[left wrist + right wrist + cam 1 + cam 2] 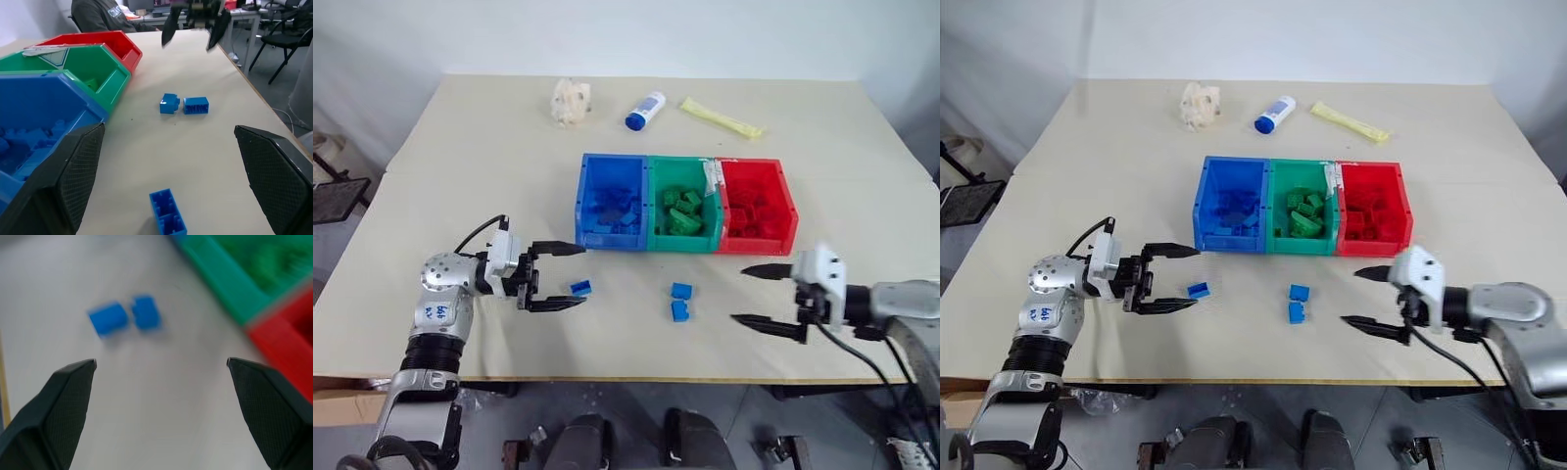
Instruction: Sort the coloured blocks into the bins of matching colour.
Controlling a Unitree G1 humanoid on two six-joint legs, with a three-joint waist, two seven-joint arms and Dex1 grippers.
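Three blue blocks lie loose on the table in front of the bins. One blue block (580, 287) sits just past the fingertips of my left gripper (570, 277), which is open and points sideways toward it. Two more blue blocks (681, 291) (679, 311) lie side by side near the table's middle. My right gripper (752, 295) is open with nothing between its fingers, to the right of that pair. The blue bin (584, 201), green bin (652, 201) and red bin (785, 201) stand joined in a row, each with several blocks inside.
At the back of the table lie a white bottle with a blue cap (645, 110), a crumpled pale object (572, 101) and a yellow packet (720, 117). The table's front edge (636, 378) runs close below both grippers. A seated person (98, 14) shows beyond the table in the left wrist view.
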